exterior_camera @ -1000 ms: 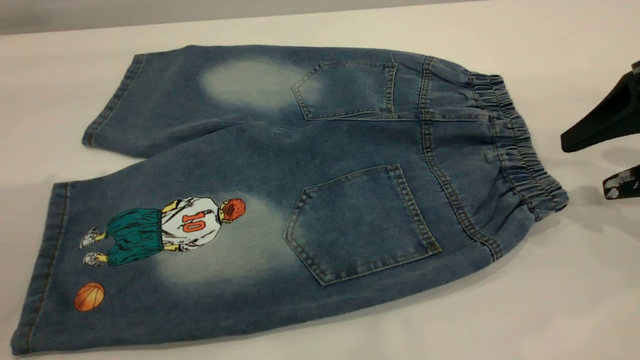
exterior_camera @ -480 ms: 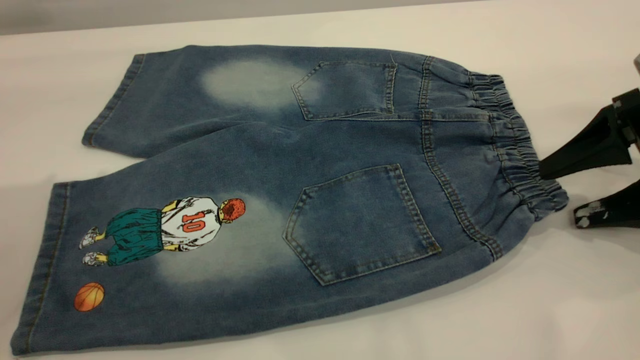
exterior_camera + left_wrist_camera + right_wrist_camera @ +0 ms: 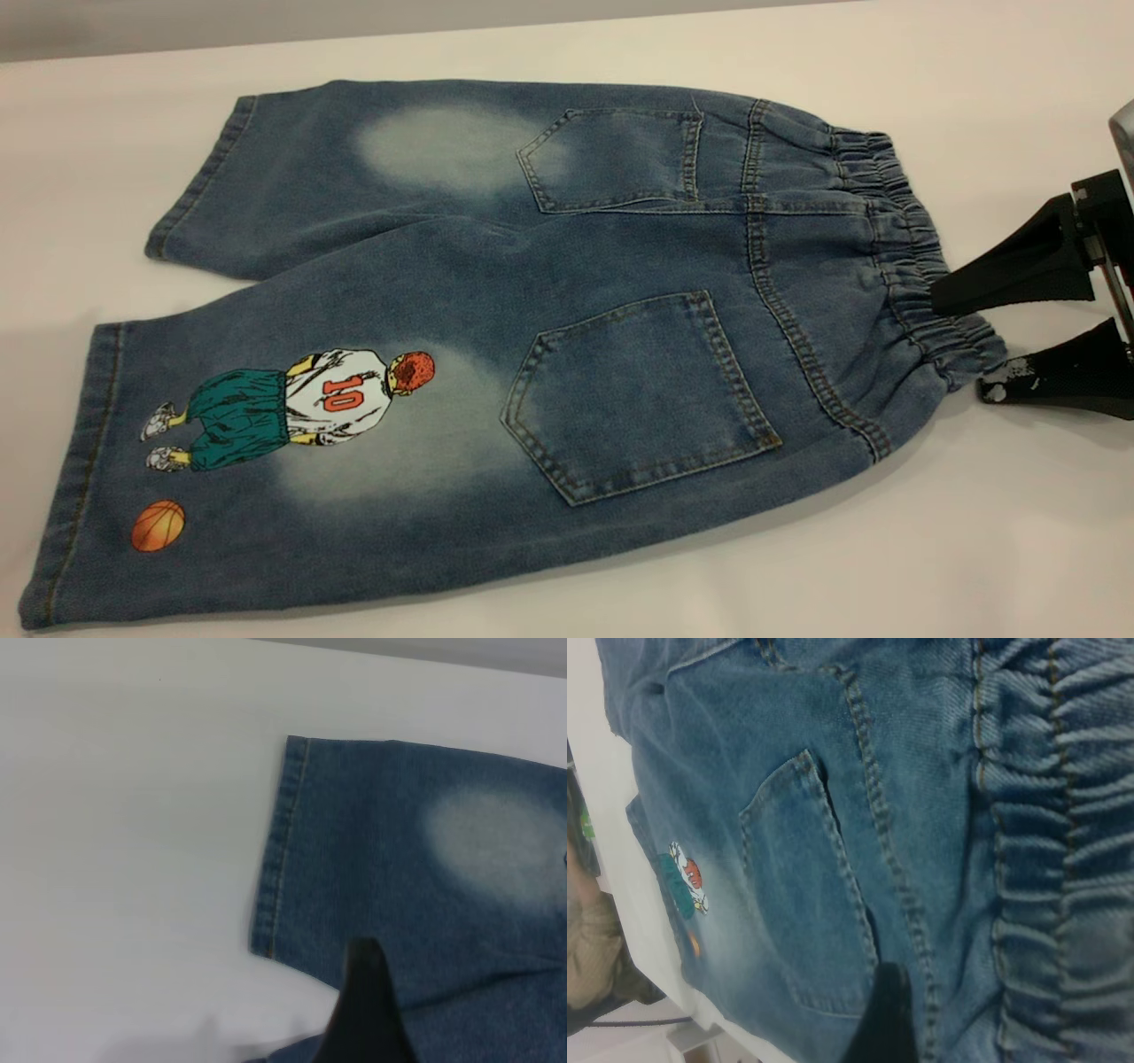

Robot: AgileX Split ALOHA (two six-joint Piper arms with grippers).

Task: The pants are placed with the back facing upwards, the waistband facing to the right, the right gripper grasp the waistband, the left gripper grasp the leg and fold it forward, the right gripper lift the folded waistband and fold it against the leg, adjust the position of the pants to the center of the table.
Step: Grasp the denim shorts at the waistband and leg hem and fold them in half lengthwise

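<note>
The pants (image 3: 549,310) lie flat with the back up on the white table (image 3: 992,549). The ruched waistband (image 3: 899,230) points right. The printed leg (image 3: 266,443) is the near one. My right gripper (image 3: 959,344) is open at the waistband's near corner, one finger above the band and one (image 3: 1045,377) low beside it on the table. In the right wrist view one finger (image 3: 881,1014) hangs over the denim beside the waistband (image 3: 1063,859). My left gripper (image 3: 443,1010) is open above the plain leg (image 3: 372,842) near its hem, with only one finger (image 3: 365,1010) showing.
Two patch pockets (image 3: 633,399) face up. Bare tabletop surrounds the shorts, with a wide strip in front and to the right. Beyond the table's edge the right wrist view shows dark and tan clutter (image 3: 594,948).
The right gripper has come in from the right edge, moving left and lower, until its open fingers reach the waistband's near corner. The pants have not moved.
</note>
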